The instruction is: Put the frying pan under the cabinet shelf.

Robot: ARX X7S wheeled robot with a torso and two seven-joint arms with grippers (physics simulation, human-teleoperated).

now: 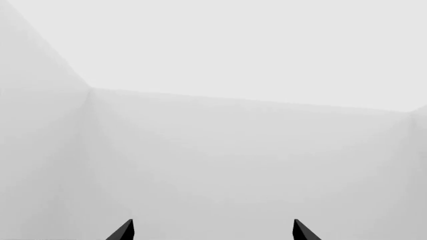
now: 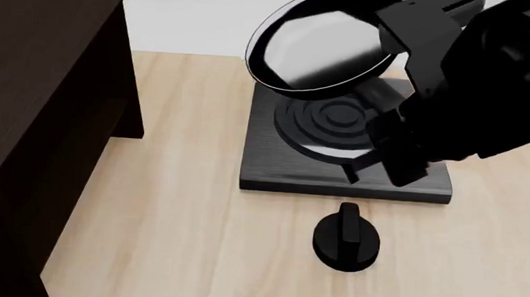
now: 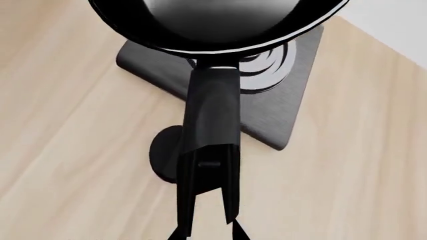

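The frying pan (image 2: 318,46), black with a silver rim and a pale inner base, hangs tilted in the air above the square stove plate (image 2: 282,171). My right gripper (image 3: 207,234) is shut on the end of its long black handle (image 3: 210,115); the pan bowl (image 3: 213,25) shows beyond the handle. In the head view the gripper itself shows at the handle. The dark brown cabinet shelf (image 2: 42,75) stands at the left, well apart from the pan. My left gripper (image 1: 213,232) is open and empty, facing blank pale walls.
A round black knob (image 2: 346,240) sits on the light wooden table (image 2: 179,219) in front of the stove plate; it also shows in the right wrist view (image 3: 163,155). Bare tabletop lies between the cabinet and the stove plate.
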